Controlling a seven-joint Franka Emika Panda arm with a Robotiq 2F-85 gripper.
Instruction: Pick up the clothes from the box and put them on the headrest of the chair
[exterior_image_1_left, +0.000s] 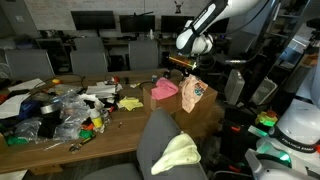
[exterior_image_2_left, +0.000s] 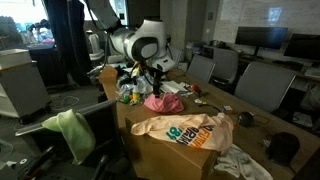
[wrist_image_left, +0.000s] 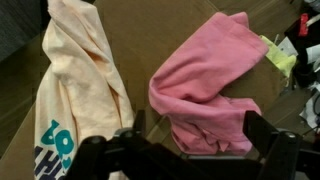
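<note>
The pink cloth lay crumpled on top of the cardboard box, right beneath the gripper, whose fingers stood wide apart and empty. The arm bent down over it from above, wrist aimed at the box. Just beside the hand, a cream shirt with teal print draped over the box edge. Well away from the hand, a yellow-green cloth hung on the chair headrest, and clutter crowded the table beyond.
</note>
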